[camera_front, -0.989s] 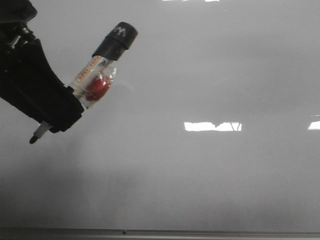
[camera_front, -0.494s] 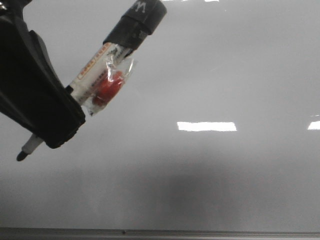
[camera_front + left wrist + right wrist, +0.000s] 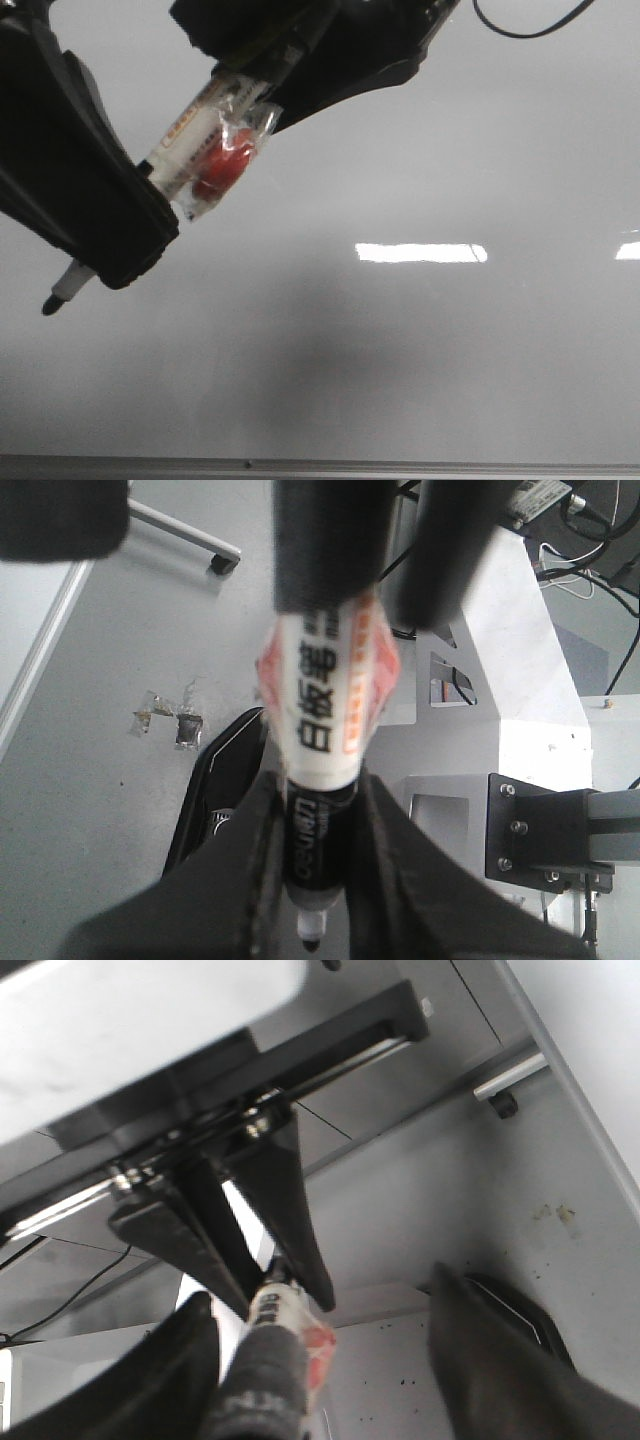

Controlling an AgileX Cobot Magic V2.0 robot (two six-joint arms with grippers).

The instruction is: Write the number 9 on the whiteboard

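Gripping the marker pen (image 3: pixel 190 135) around its lower barrel, the left gripper (image 3: pixel 100 215) sits at the left of the front view, its dark fingers (image 3: pixel 400 880) pressed against the pen's sides. The pen slants up to the right, with its dark tip (image 3: pixel 50 305) poking out below the gripper, well above the whiteboard (image 3: pixel 450 350); the tip does not touch the board. A red blob in clear wrap (image 3: pixel 222 165) clings to the barrel. The right gripper (image 3: pixel 300 50) comes in from the top over the pen's upper end; in its wrist view the fingers (image 3: pixel 480 1370) stand apart on either side of the pen's end (image 3: pixel 270 1360), seemingly not clamping it. The whiteboard fills the scene, pale grey, with a grey edge (image 3: pixel 400 466) along the near side.
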